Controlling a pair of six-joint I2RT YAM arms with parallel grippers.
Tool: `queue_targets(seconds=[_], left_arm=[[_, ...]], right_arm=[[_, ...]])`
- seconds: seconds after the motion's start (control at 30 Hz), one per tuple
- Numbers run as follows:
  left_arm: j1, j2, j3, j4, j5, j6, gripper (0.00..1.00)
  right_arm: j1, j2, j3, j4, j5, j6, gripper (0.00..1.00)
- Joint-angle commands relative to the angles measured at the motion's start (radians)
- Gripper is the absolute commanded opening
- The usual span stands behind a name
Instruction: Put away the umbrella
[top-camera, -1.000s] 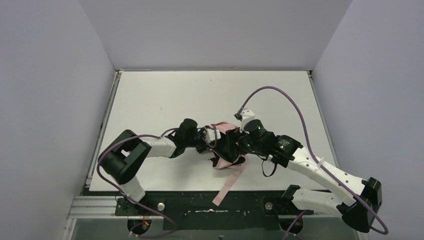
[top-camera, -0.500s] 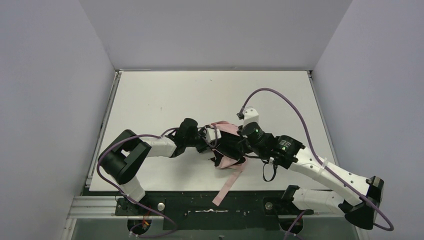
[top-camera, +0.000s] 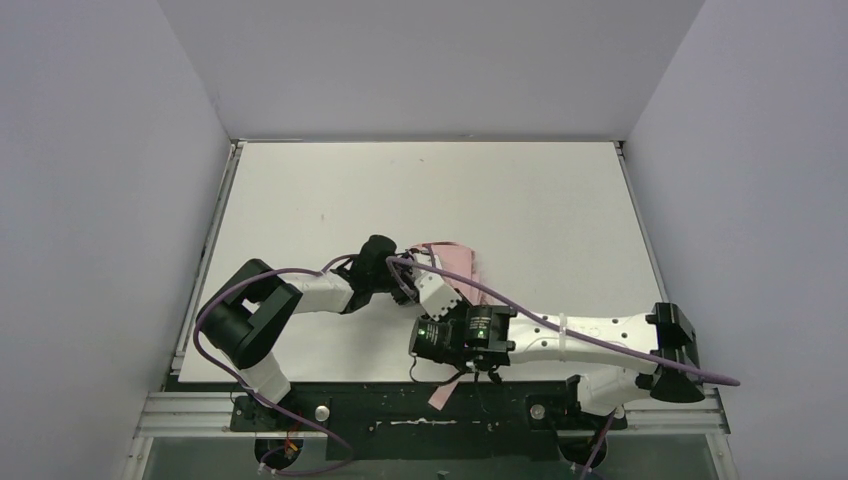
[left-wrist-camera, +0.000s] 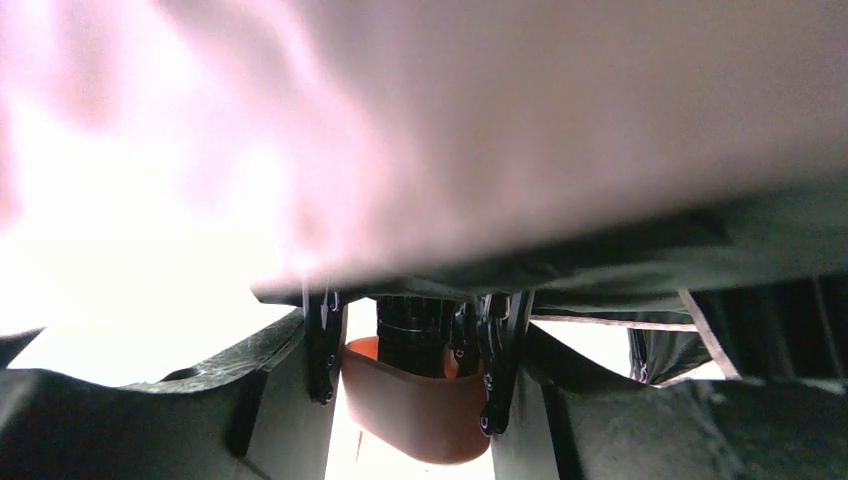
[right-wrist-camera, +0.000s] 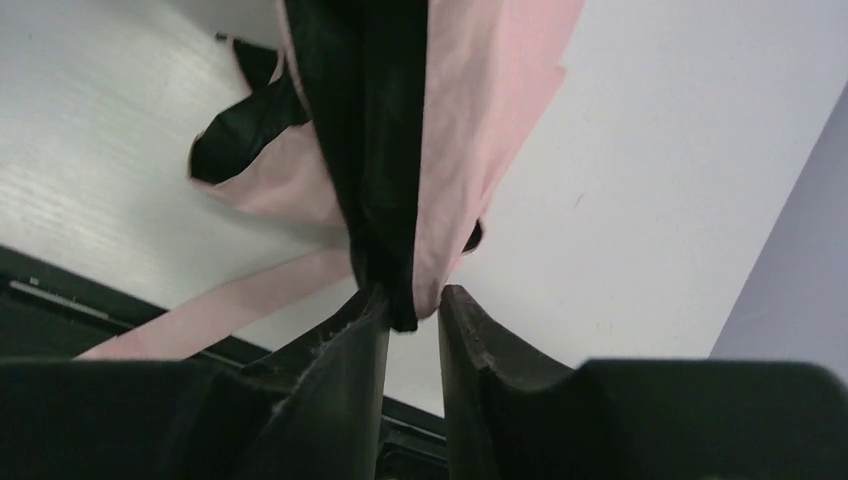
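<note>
The umbrella (top-camera: 452, 258) lies folded on the white table, its canopy pale pink outside and black inside. My left gripper (top-camera: 405, 278) reaches it from the left. In the left wrist view this gripper (left-wrist-camera: 415, 335) is shut round the pink handle (left-wrist-camera: 420, 415) and the black shaft (left-wrist-camera: 412, 325), with thin ribs (left-wrist-camera: 322, 345) beside the fingers. Pink canopy (left-wrist-camera: 450, 130) fills the upper part of that view. My right gripper (right-wrist-camera: 415, 295) comes from the near side, its jaws nearly together on the tip of a hanging canopy fold (right-wrist-camera: 400, 200). A pink strap (right-wrist-camera: 200, 320) trails toward the table's near edge.
The right arm (top-camera: 570, 335) lies along the front of the table (top-camera: 330, 200), just behind the black base rail (top-camera: 400, 412). A purple cable (top-camera: 600, 352) runs along the arm. Grey walls close off the left, right and back.
The right arm has swung from the umbrella's right side round to the near edge, and its wrist now sits below the umbrella. The left arm and the umbrella's handle end have stayed put.
</note>
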Motion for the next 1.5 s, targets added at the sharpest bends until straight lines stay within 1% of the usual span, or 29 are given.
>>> queue_targets(seconds=[0.0, 0.1, 0.2, 0.27, 0.33, 0.43, 0.53, 0.63, 0.73, 0.83, 0.9, 0.93, 0.97, 1.07, 1.13, 1.17, 1.27, 1.4, 1.47], left_arm=[[0.005, -0.006, 0.041, 0.005, -0.03, -0.022, 0.0], [0.005, -0.007, 0.04, 0.005, -0.028, -0.021, 0.0], [0.004, -0.013, 0.029, 0.015, -0.019, -0.007, 0.0], [0.003, -0.019, 0.017, 0.027, -0.004, 0.009, 0.0], [0.003, -0.028, 0.0, 0.044, 0.02, 0.035, 0.0], [-0.001, -0.041, -0.024, 0.072, 0.036, 0.064, 0.0], [-0.004, -0.055, -0.045, 0.099, 0.036, 0.09, 0.0], [-0.006, -0.063, -0.058, 0.107, 0.028, 0.11, 0.0], [-0.009, -0.066, -0.064, 0.108, 0.024, 0.123, 0.0], [-0.015, -0.067, -0.064, 0.098, 0.02, 0.138, 0.0], [-0.023, -0.068, -0.064, 0.092, 0.009, 0.15, 0.0], [-0.029, -0.069, -0.066, 0.09, 0.006, 0.157, 0.0], [-0.034, -0.071, -0.068, 0.09, 0.001, 0.167, 0.0], [-0.058, -0.092, -0.093, 0.109, -0.021, 0.217, 0.0], [-0.076, -0.104, -0.124, 0.148, -0.045, 0.275, 0.0], [-0.085, -0.11, -0.134, 0.158, -0.062, 0.296, 0.0], [-0.104, -0.111, -0.141, 0.166, -0.088, 0.327, 0.0], [-0.115, -0.091, -0.122, 0.173, -0.138, 0.354, 0.0], [-0.116, -0.08, -0.112, 0.171, -0.155, 0.371, 0.0]], right_arm=[[0.06, -0.011, -0.101, 0.12, -0.074, -0.026, 0.28], [0.069, 0.016, -0.145, 0.173, -0.12, -0.038, 0.3], [0.068, 0.029, -0.158, 0.21, -0.171, -0.112, 0.36], [0.062, 0.007, -0.156, 0.24, -0.201, -0.159, 0.42], [0.043, -0.052, -0.148, 0.262, -0.236, -0.207, 0.5], [-0.002, -0.183, -0.111, 0.278, -0.301, -0.284, 0.6], [-0.073, -0.299, -0.058, 0.253, -0.354, -0.35, 0.67], [-0.104, -0.379, 0.009, 0.207, -0.35, -0.399, 0.71], [-0.115, -0.415, 0.063, 0.171, -0.264, -0.407, 0.73], [-0.139, -0.43, 0.089, 0.172, -0.231, -0.429, 0.73], [-0.191, -0.414, 0.088, 0.184, -0.207, -0.432, 0.71], [-0.241, -0.392, 0.09, 0.186, -0.234, -0.452, 0.71], [-0.319, -0.36, 0.094, 0.187, -0.295, -0.478, 0.71], [-0.563, -0.287, 0.066, 0.254, -0.622, -0.589, 0.76], [-0.691, -0.239, 0.044, 0.311, -0.836, -0.668, 0.79], [-0.725, -0.211, 0.041, 0.326, -0.924, -0.708, 0.81], [-0.752, -0.128, 0.039, 0.348, -1.07, -0.846, 0.82], [-0.761, -0.072, -0.001, 0.396, -1.179, -0.979, 0.82], [-0.766, -0.062, -0.015, 0.407, -1.21, -1.03, 0.82]])
